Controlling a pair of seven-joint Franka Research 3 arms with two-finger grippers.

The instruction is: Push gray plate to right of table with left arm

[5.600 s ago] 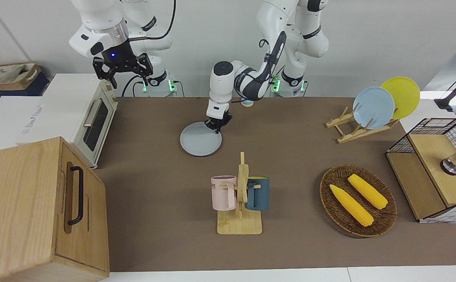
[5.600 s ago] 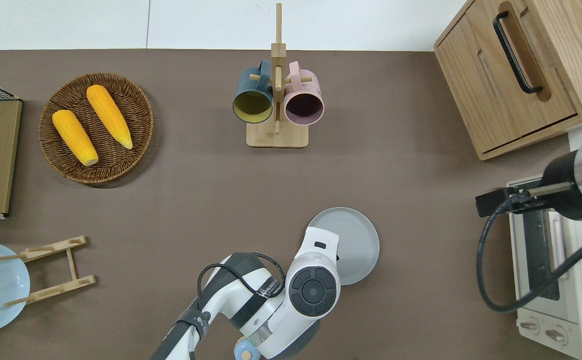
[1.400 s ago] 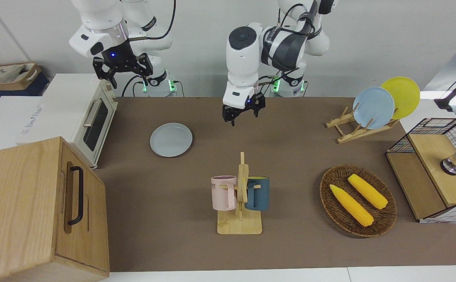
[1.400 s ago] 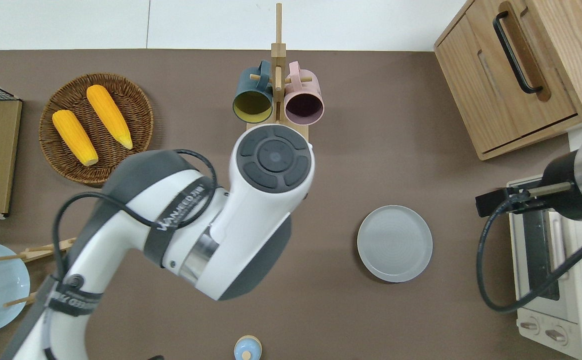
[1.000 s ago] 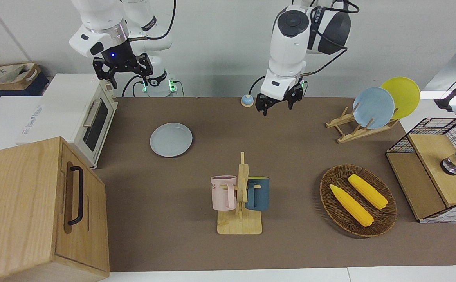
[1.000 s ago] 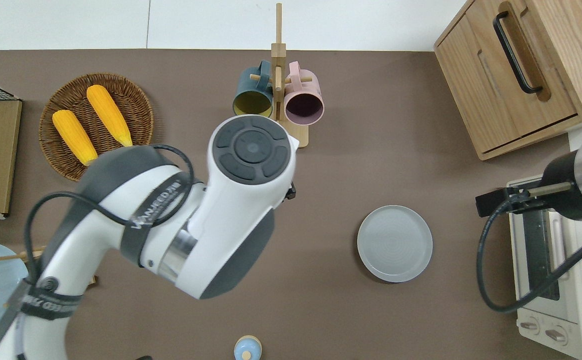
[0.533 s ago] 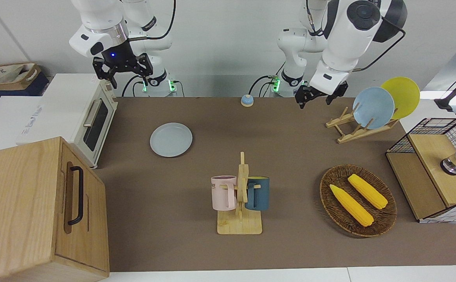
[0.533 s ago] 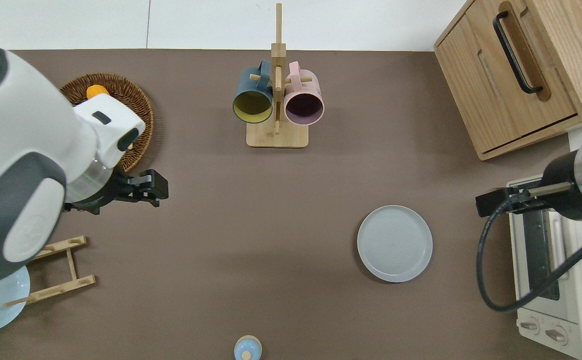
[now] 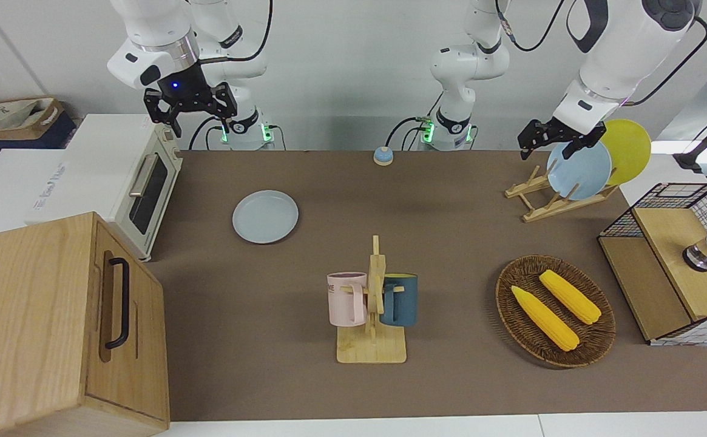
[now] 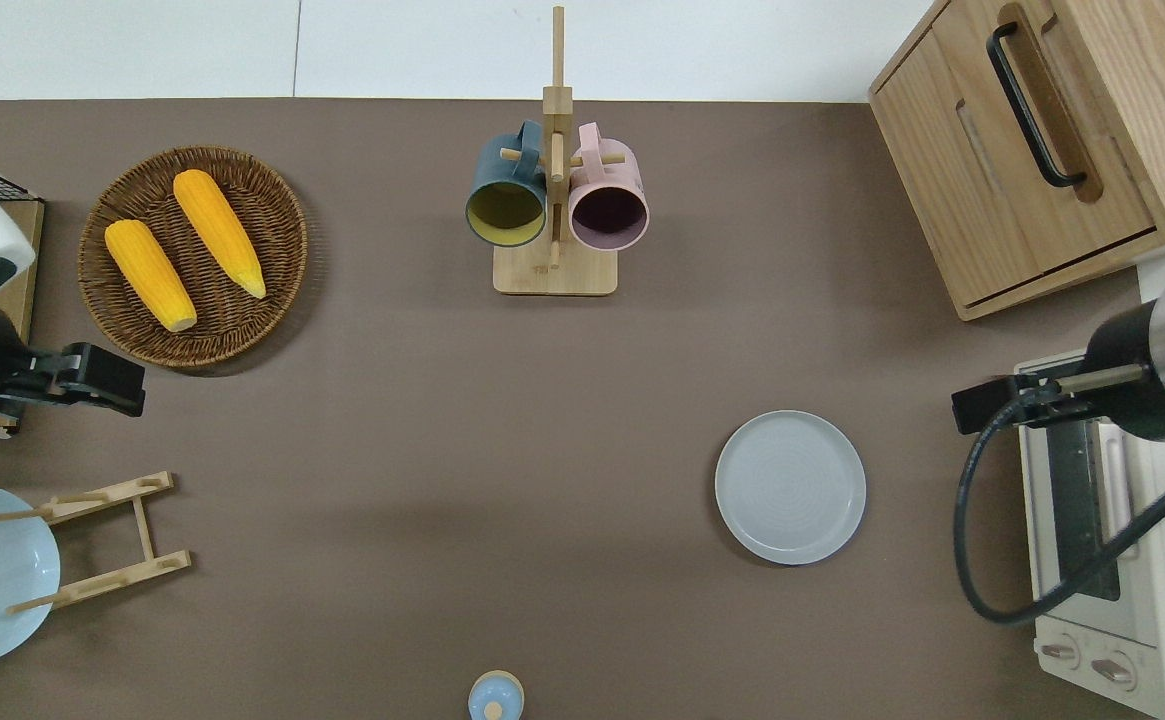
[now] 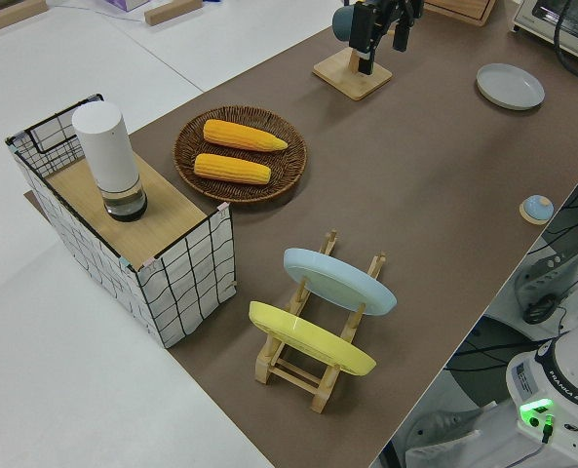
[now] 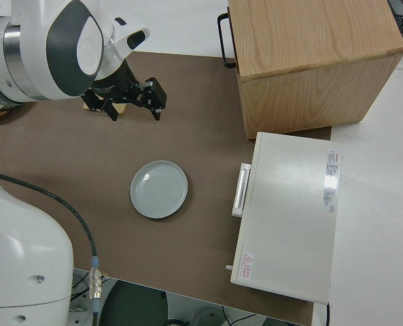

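The round pale bluish-gray matte plate (image 10: pixel 790 487) lies flat on the brown-topped bench (image 10: pixel 422 420), well apart from the left gripper (image 9: pixel 558 143), fingers spread; the push looks complete. Right arm parked.

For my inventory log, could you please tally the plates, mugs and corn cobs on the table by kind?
Plates: 3, namely the gray plate flat on the table, plus a sky-blue plate and a yellow plate standing in the wooden rack.
Mugs: 2, a pink mug and a dark teal mug.
Corn cobs: 2.
Total: 7.
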